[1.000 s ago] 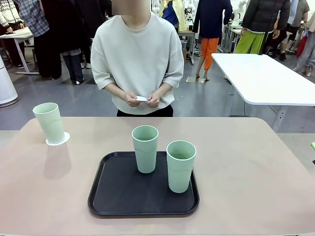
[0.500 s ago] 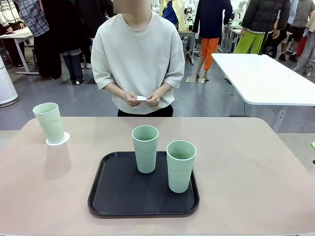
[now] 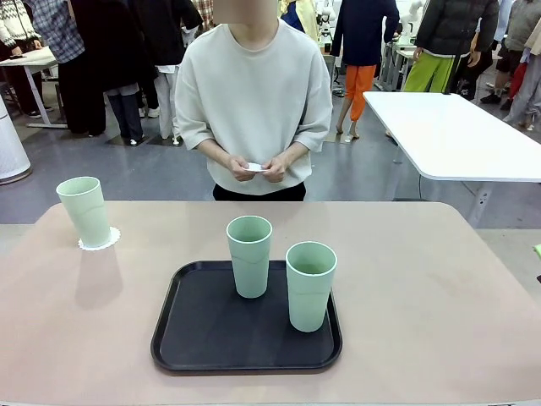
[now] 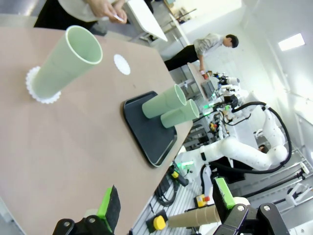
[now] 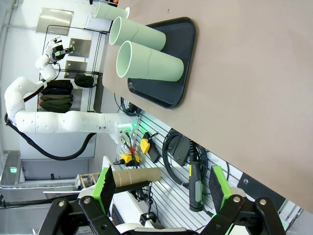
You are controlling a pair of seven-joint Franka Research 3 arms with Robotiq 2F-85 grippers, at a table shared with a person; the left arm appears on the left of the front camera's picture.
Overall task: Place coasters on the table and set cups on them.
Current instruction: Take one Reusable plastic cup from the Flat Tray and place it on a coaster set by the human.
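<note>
One mint-green cup (image 3: 84, 211) stands on a lacy white coaster (image 3: 100, 239) at the far left of the beige table (image 3: 423, 296). Two more cups (image 3: 249, 255) (image 3: 310, 286) stand upright on the black tray (image 3: 194, 338) in the middle. Beyond the table's far edge, the person's hands hold a small white coaster (image 3: 254, 167). My left gripper (image 4: 166, 203) is open and empty, off the table's edge, looking at the cup (image 4: 66, 63) on its coaster (image 4: 41, 93). My right gripper (image 5: 163, 191) is also open and empty, facing the tray's cups (image 5: 146, 66) (image 5: 139, 34).
The tray (image 5: 181, 73) sits near my side of the table. Bare tabletop lies to the tray's right and left. A white rectangular table (image 3: 456, 135) stands behind on the right, and several people stand in the background.
The person has shifted slightly to the right, still holding the coaster in both hands. Cups, tray and both grippers have not moved.
</note>
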